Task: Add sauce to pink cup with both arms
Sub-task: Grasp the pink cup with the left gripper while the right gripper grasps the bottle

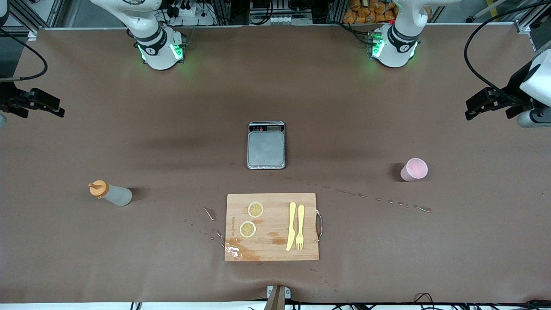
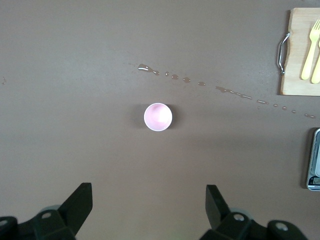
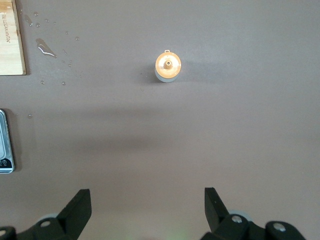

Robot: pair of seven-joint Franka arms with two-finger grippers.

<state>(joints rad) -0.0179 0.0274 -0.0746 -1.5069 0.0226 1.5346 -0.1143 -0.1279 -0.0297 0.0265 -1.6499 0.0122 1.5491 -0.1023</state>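
At the right edge of the front view, about a third of the way down, the left end effector (image 1: 472,108) hangs over the worktop (image 1: 172,112), its fingers spread wide apart and holding nothing. Its wrist view shows both fingers (image 2: 80,202) along the lower edge, with the pink cup (image 2: 158,116) upright in the middle of the frame, apart from them.

At the left edge of the front view, at much the same height, the right end effector (image 1: 54,106) hangs over the worktop, fingers likewise wide apart and empty. Its wrist view shows the sauce bottle (image 3: 167,66) upright in the upper middle, orange cap facing the camera.

Seen from the front, the sauce bottle (image 1: 110,193) stands at lower left and the pink cup (image 1: 414,169) at centre right, toward the left arm's end. Between them, at the centre, sits a small scale (image 1: 266,145). Below it lies a wooden cutting board (image 1: 272,252) carrying two lemon slices (image 1: 255,209), a yellow knife (image 1: 291,226) and a yellow fork (image 1: 300,227). A trail of liquid drops (image 1: 400,203) runs across the worktop just below the cup, and more droplets lie beside the board's left edge.
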